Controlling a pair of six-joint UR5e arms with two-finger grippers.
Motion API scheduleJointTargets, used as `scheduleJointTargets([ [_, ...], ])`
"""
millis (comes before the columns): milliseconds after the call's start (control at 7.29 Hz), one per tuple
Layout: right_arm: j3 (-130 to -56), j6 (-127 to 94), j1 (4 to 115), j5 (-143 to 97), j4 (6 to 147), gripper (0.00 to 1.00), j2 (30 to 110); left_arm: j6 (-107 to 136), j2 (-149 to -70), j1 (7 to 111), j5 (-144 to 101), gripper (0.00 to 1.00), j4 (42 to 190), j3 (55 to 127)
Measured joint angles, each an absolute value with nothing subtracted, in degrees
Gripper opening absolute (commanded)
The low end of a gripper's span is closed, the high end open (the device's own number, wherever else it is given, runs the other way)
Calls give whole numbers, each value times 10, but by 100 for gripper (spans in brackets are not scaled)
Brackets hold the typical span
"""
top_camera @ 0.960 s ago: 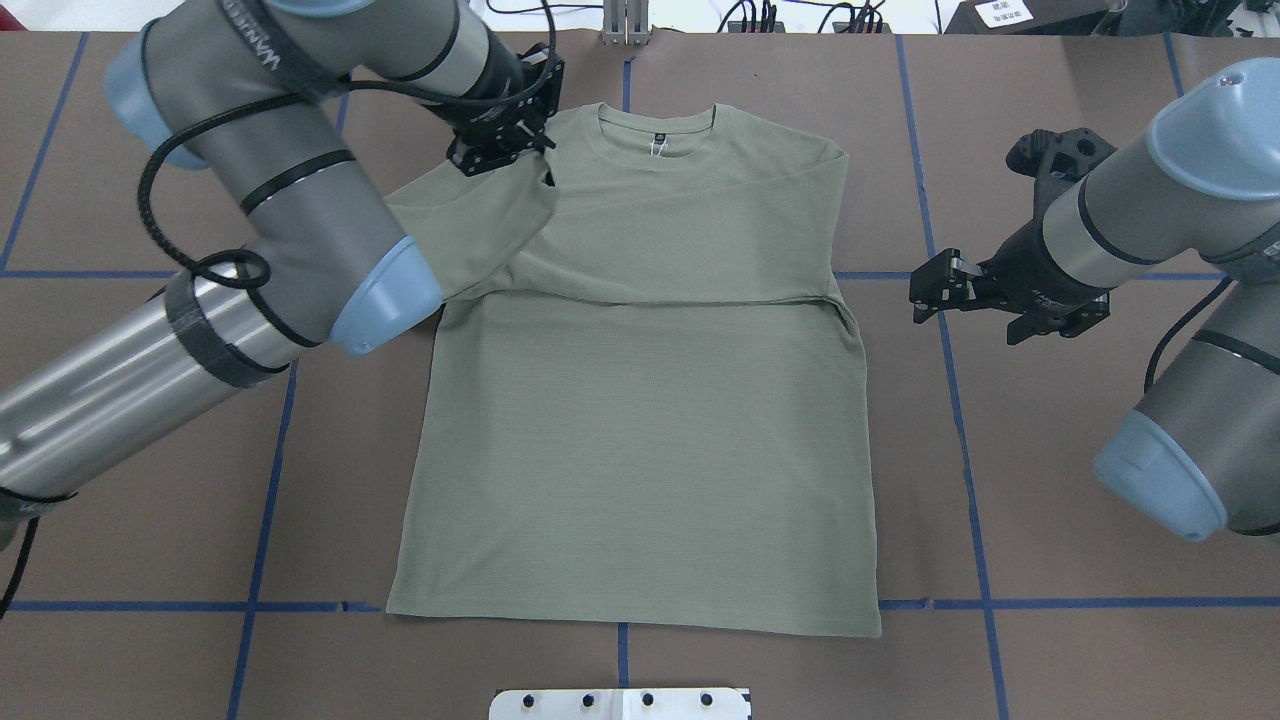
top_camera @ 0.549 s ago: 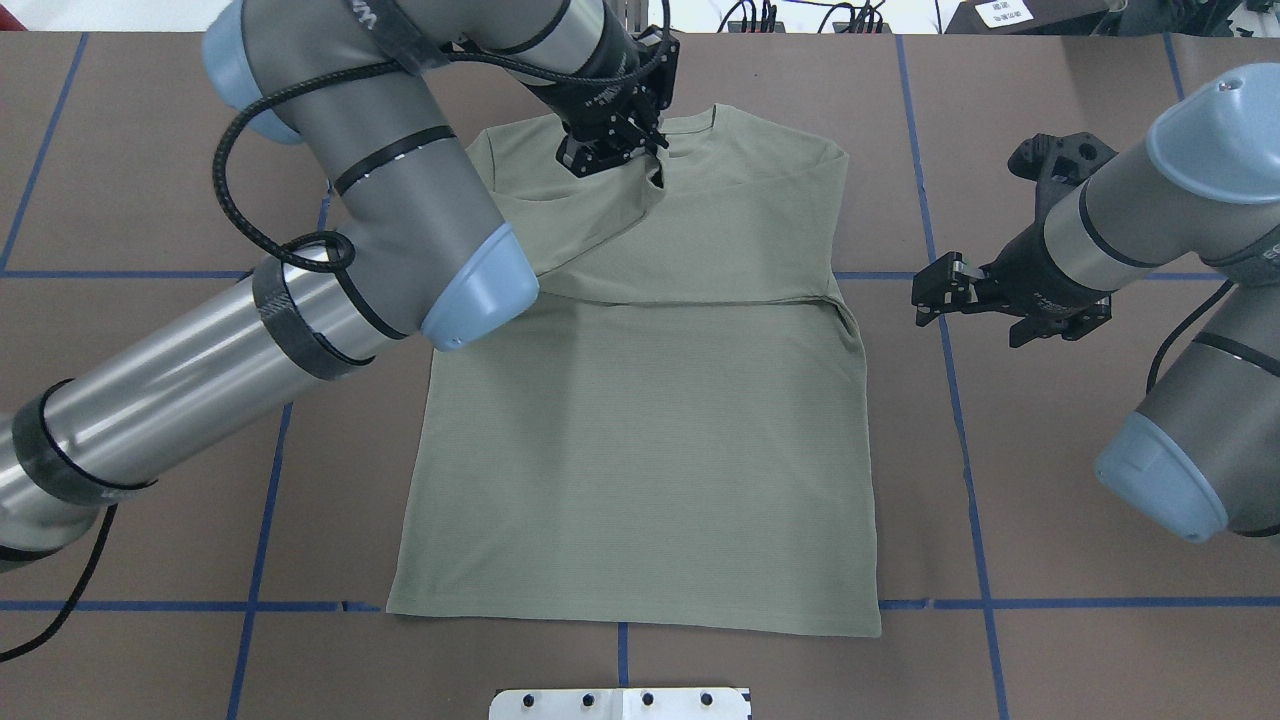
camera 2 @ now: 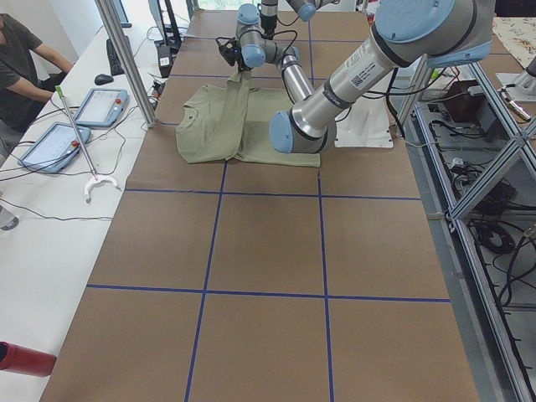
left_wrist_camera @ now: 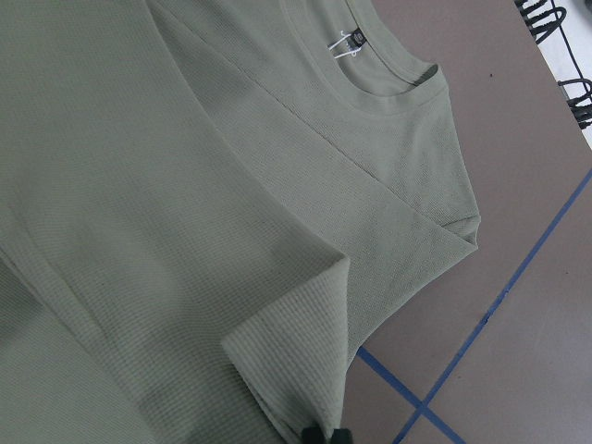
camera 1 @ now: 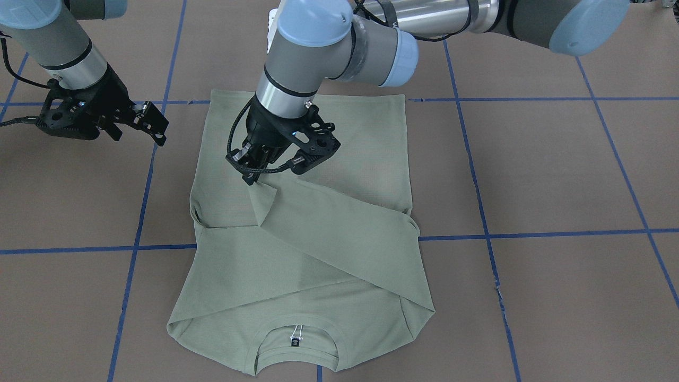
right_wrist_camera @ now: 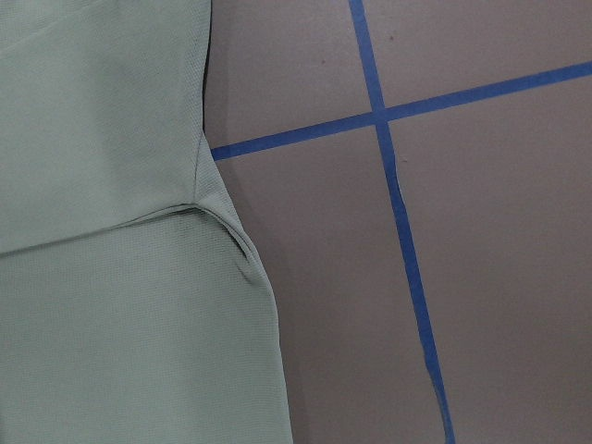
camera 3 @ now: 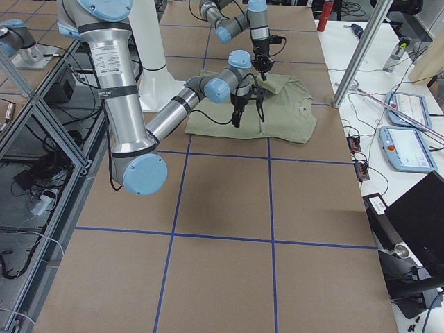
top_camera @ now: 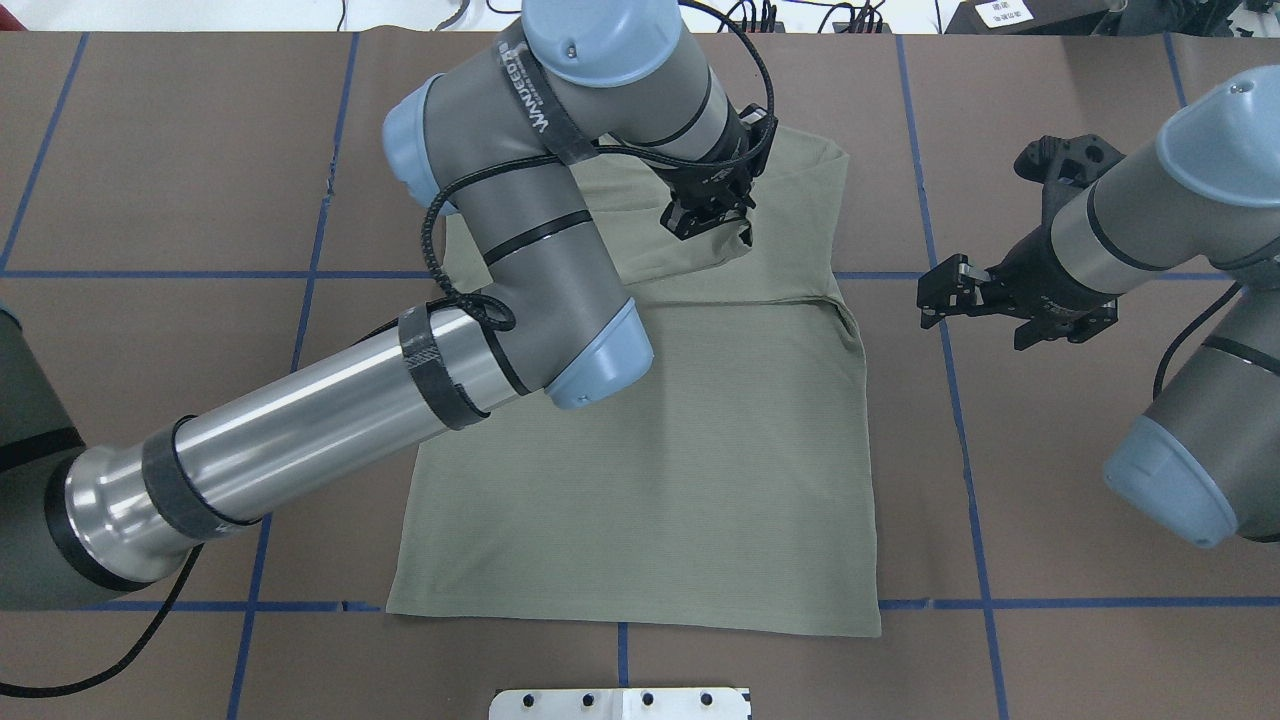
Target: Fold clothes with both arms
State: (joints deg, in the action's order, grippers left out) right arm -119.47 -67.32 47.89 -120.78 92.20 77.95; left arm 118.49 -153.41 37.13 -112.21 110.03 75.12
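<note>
Surface [top_camera: 150, 150] carrying the shirt [top_camera: 650, 480], flat at centre of the overhead view; first sleeve [top_camera: 800, 270] folded inward, second sleeve [camera 1: 339, 239] mid-fold, body folds judged outstanding; left arm [top_camera: 300, 430] reaching across the chest; right arm [top_camera: 1130, 230] hovering at frame right; left pincer [top_camera: 715, 215] clamped on the second sleeve's cuff; right pincer [top_camera: 935, 295] spread, empty.

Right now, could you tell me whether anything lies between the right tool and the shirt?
Nothing visible: only bare table and a blue tape line lie between the right tool and the shirt.
</note>
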Motion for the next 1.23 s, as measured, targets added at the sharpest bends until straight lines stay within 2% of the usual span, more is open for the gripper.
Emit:
scheduleJointTargets([
  [823,-1195,-672,479,-1206,921,100,794,1191,-1556,327,-1079,0,1145,686],
  [1098,-1195,-671,480,-1206,921,100,794,1191,-1566,312,-1061,0,1185,640],
  [1235,-1195,-671,479,-1206,921,100,794,1190,-1568,301,-1047,10,1200,625],
])
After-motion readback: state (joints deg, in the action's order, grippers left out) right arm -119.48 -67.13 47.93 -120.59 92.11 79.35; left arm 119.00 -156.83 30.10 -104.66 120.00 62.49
